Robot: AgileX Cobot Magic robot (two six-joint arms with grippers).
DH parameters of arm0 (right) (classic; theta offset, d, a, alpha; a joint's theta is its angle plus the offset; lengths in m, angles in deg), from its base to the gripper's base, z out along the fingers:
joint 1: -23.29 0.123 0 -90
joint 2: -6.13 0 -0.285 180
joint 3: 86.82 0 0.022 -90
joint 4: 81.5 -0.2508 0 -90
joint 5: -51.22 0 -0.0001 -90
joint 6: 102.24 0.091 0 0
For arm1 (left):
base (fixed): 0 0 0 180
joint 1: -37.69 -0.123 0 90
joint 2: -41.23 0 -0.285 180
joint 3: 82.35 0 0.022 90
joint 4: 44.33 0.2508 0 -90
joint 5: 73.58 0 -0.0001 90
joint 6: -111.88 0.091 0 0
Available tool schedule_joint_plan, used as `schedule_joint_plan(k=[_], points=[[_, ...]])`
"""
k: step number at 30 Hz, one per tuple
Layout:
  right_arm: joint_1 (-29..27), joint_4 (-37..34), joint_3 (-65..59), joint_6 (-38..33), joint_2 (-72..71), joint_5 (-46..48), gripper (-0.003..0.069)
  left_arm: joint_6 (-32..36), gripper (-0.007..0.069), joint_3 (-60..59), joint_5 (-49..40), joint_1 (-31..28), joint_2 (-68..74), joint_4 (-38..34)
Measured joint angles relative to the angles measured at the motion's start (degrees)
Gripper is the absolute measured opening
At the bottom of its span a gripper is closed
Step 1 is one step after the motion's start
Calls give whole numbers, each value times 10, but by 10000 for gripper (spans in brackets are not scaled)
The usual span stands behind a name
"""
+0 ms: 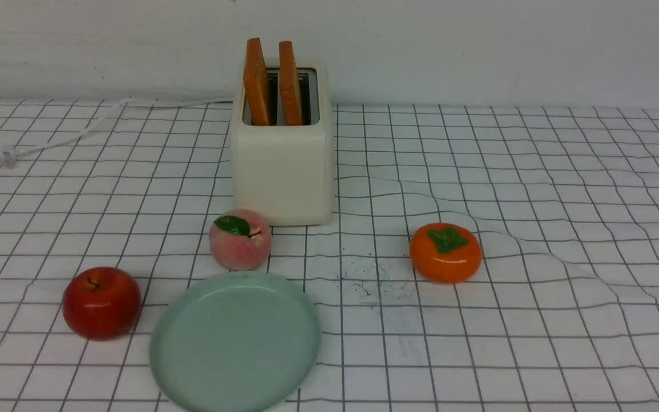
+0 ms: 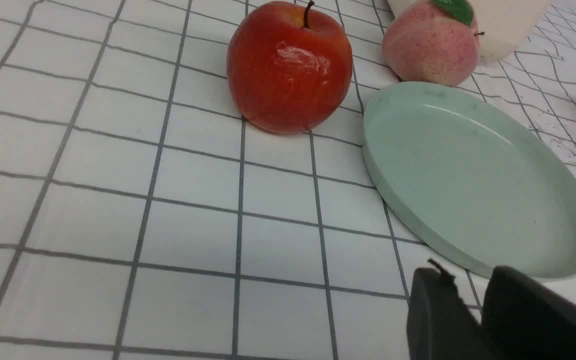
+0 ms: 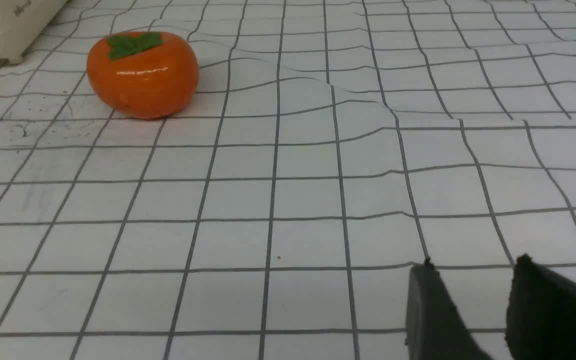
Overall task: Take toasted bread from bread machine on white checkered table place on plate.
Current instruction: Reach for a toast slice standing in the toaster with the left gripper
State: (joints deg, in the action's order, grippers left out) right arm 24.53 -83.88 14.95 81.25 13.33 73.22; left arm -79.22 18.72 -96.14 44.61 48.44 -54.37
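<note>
Black-fingered, the left gripper (image 2: pixel 470 272) stands slightly parted and empty, just beside the mint-green plate (image 2: pixel 468 165). The right gripper (image 3: pixel 475 261) gapes wider, also empty, over the checkered tablecloth (image 3: pixel 278 200). Both toast slices (image 1: pixel 256 80) stand upright in the toaster (image 1: pixel 282 171). A peach (image 1: pixel 240 240) and an apple (image 1: pixel 101 303) crowd the plate's edges. Beyond the persimmon (image 1: pixel 445 253), open cloth.

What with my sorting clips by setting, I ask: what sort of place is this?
Probably a staged tabletop test setup, not a real kitchen: a toaster holding two toast slices, glossy fruit like the apple, and a grid-printed cloth before a bare wall.
</note>
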Motion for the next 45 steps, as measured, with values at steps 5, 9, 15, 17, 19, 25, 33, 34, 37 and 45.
schedule_joint_plan(k=[5, 9, 15, 17, 19, 25, 33, 34, 37, 45], points=[[0, 0, 0, 0, 0, 0, 239, 0, 148, 0, 0, 0, 0, 0], [0, 0, 0, 0, 0, 0, 239, 0, 153, 0, 0, 0, 0, 0], [0, 0, 0, 0, 0, 0, 239, 0, 159, 0, 0, 0, 0, 0], [0, 0, 0, 0, 0, 0, 239, 0, 163, 0, 0, 0, 0, 0], [0, 0, 0, 0, 0, 0, 239, 0, 165, 0, 0, 0, 0, 0], [0, 0, 0, 0, 0, 0, 239, 0, 168, 0, 0, 0, 0, 0], [0, 0, 0, 0, 0, 0, 239, 0, 173, 0, 0, 0, 0, -1], [0, 0, 0, 0, 0, 0, 239, 0, 173, 0, 0, 0, 0, -1], [0, 0, 0, 0, 0, 0, 239, 0, 173, 0, 0, 0, 0, -1], [0, 0, 0, 0, 0, 0, 239, 0, 174, 0, 1, 0, 0, 2]])
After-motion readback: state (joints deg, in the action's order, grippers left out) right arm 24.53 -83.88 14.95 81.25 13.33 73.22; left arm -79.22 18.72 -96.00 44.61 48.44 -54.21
